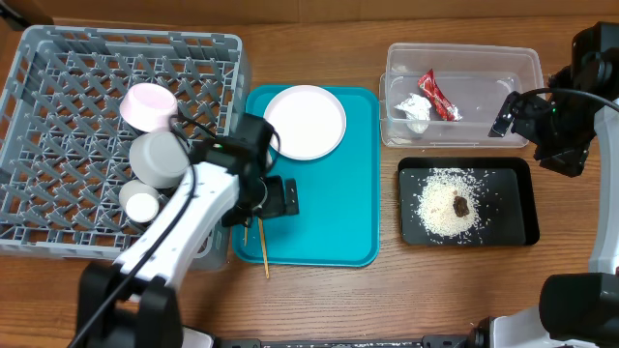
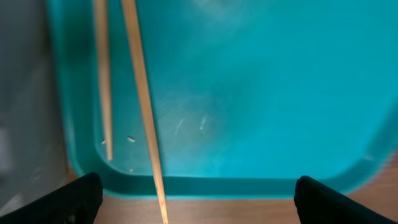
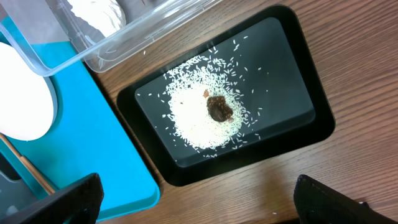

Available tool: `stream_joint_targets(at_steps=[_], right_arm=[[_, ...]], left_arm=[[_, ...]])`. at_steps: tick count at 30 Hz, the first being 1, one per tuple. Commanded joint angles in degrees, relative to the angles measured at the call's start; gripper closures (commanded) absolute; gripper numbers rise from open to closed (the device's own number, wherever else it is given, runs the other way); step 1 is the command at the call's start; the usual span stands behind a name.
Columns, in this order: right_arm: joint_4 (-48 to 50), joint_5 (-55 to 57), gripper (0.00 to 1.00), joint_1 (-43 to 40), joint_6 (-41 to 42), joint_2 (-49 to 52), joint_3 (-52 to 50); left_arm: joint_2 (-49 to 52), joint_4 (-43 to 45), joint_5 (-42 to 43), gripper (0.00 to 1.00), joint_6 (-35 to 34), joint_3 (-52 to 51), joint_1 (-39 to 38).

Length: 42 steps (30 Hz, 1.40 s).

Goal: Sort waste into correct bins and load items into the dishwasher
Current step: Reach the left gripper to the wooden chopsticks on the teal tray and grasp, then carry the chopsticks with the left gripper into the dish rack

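A: A wooden table (image 1: 387,290) – what sits at its left?
B: The grey dish rack (image 1: 68,106), with a small round bowl (image 1: 148,105), a grey metal bowl (image 1: 158,158) and a small white cup (image 1: 141,205) near its right side.
A: The left gripper (image 2: 199,200)?
B: Fingers spread wide, empty, over the near-left corner of the teal tray (image 1: 329,213). Two chopsticks (image 2: 144,106) lie beneath; one crosses the rim onto the wood.
A: Further right?
B: A large white plate (image 1: 304,121) at the tray's far end. Then the clear tub (image 1: 462,50) holding the snack wrapper (image 1: 437,95) and tissue (image 1: 414,109). Before it is the black tray (image 1: 513,217) – rice (image 3: 193,121) heaped, brown lump (image 3: 219,109) on top. The right gripper (image 3: 199,200) hangs above these bins, fingers wide apart, holding nothing.
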Motion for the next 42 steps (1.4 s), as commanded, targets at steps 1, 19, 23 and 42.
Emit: stream_joint_targets(at_steps=[1, 19, 23, 42], right_arm=[[0.1, 0.5, 0.00, 0.2, -0.2, -0.5, 0.2], [0.1, 0.5, 0.00, 0.2, -0.2, -0.5, 0.2], [0.1, 0.5, 0.00, 0.2, -0.2, -0.5, 0.2], [-0.1, 0.6, 0.00, 0.2, -0.2, -0.5, 0.2]], left_arm=[[3.9, 1.2, -1.5, 0.02, -1.3, -1.3, -1.1], [15.3, 3.3, -1.2, 0.64, -1.1, -1.2, -1.4], [15.3, 2.9, -1.2, 0.90, -1.1, -0.8, -1.4], [12.5, -16.2, -13.1, 0.96, 7.5, 29.2, 4.1]])
